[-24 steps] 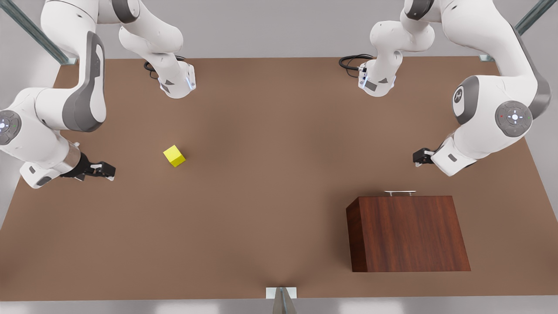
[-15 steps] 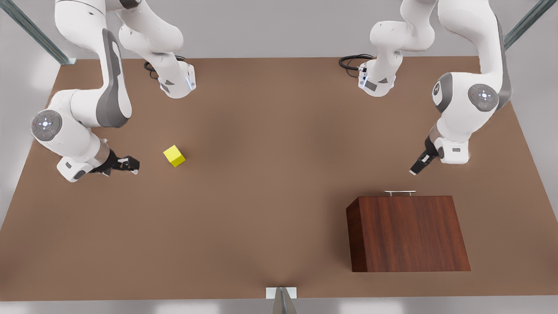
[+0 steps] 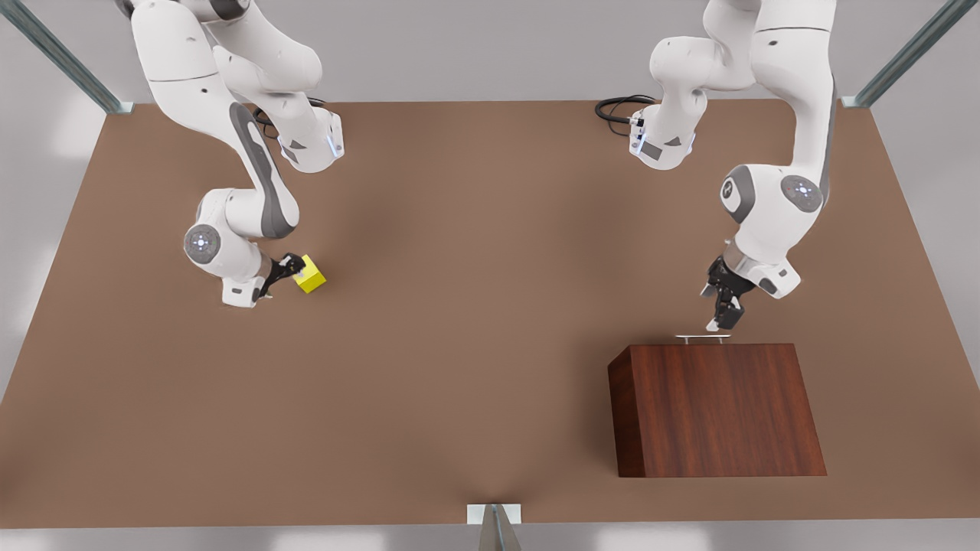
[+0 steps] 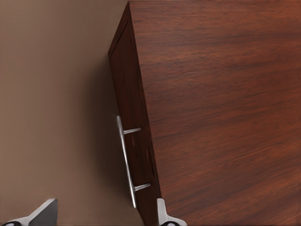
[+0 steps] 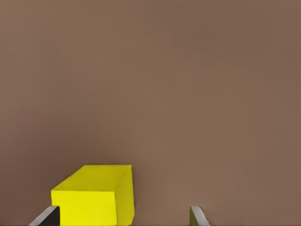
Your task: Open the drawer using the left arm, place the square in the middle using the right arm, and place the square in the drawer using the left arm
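- The drawer (image 3: 703, 342) is shut in the cabinet (image 3: 716, 409), which sits near the tabletop's (image 3: 475, 321) front edge, toward the front view's right. From the front only its handle (image 3: 703, 337) shows above the cabinet's top; the drawer face is hidden there.
- In the left wrist view the handle (image 4: 127, 162) stands off the drawer front (image 4: 134, 127), and the cabinet (image 4: 221, 108) runs out of frame.
- The left gripper (image 3: 716, 325) points down just behind the handle, jaws apart. Its fingertips (image 4: 44, 214) sit either side of the handle and are cut off at the frame edge.
- The square (image 3: 308, 274) lies on the tabletop toward the front view's left, well apart from the cabinet.
- The right gripper (image 3: 289, 269) reaches the square from the left edge's side, arm bent low. Its jaws are apart, with one fingertip (image 5: 47, 216) beside the square (image 5: 94, 200); contact cannot be made out.
- Since 0.5 s ago, the right gripper has closed the gap to the square, and the left gripper has swung down to the handle. Square and cabinet have not moved.
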Motion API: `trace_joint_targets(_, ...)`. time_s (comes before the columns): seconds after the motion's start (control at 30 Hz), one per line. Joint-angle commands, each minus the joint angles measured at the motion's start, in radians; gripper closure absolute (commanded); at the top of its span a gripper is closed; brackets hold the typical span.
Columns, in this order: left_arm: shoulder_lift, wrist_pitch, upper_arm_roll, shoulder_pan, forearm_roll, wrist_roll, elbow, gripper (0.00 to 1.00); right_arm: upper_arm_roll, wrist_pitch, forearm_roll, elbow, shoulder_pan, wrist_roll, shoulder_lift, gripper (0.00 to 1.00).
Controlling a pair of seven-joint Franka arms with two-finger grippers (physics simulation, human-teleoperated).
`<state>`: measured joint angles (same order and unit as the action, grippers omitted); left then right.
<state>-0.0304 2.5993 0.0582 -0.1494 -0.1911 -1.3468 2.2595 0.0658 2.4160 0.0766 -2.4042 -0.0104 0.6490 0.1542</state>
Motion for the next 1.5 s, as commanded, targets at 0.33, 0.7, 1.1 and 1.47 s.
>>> trace_joint_targets(0.33,-0.106,0.119,-0.001,-0.001,-0.120,-0.002,0.025,0.00,0.015,0.040,0.000,-0.026,-0.002,0.086,0.027,0.00)
trace_joint_targets(0.7,-0.160,0.130,-0.001,-0.001,-0.123,-0.002,0.025,0.00,0.022,0.038,0.002,-0.038,-0.003,0.084,0.022,0.00)
trace_joint_targets(1.1,-0.131,0.117,0.002,0.001,-0.123,-0.028,0.078,0.00,0.048,0.051,0.008,-0.072,-0.003,0.072,0.018,0.00)
trace_joint_targets(1.47,-0.037,0.113,0.002,0.001,-0.123,-0.067,0.166,0.00,0.048,0.149,0.008,-0.099,-0.003,0.072,0.070,0.00)
